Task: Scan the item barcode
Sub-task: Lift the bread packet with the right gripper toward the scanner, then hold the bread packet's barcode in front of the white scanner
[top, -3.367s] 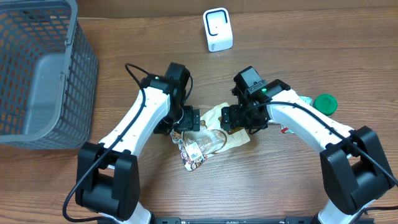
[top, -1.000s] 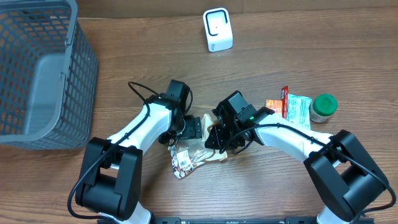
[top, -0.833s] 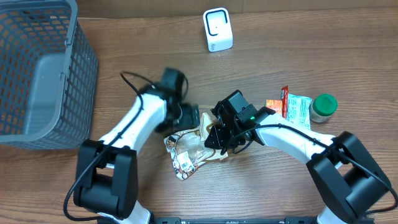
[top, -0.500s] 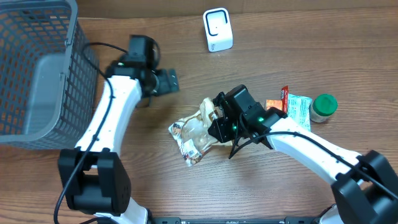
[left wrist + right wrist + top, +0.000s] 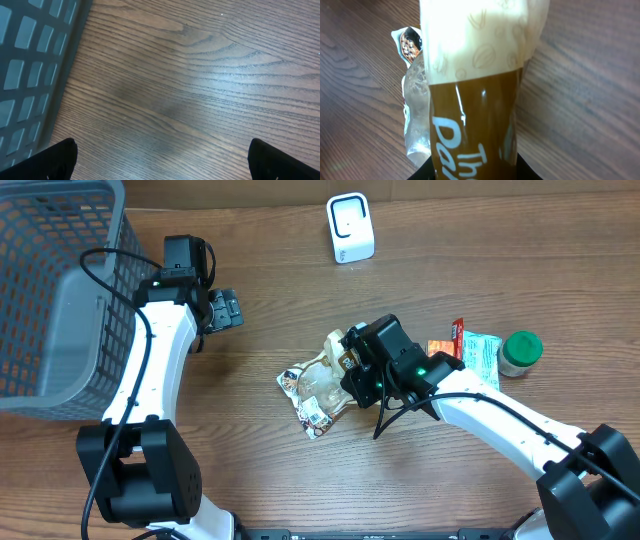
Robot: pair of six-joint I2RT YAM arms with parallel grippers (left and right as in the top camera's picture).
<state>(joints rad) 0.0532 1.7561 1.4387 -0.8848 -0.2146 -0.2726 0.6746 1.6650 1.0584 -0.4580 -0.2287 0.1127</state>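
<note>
So, table (image 5: 480,240): wood grain, carries everything.
Basket (image 5: 60,290): grey mesh, far-left corner; L arm (image 5: 157,370) runs along its right wall.
Scanner (image 5: 350,227): white upright unit, top centre, well apart from both grippers; only bare wood betw. it and the bag.
Packets (image 5: 470,350): orange/green flat packs, right side, just beside R arm (image 5: 500,412).
Jar (image 5: 521,351): green lid, at the packets' right edge; touching or not, can't tell.
Snack bag (image 5: 315,388): crinkled brown/cream/clear pouch, mid-table, below-left of scanner; upper-right end in R gripper (image 5: 352,372), rest trails down-left.
R gripper: clamped on the bag's end; wrist cam shows pouch filling the gap.
L gripper (image 5: 226,311): spread wide, nothing in it, over bare wood beside basket, well apart from bag.
</note>
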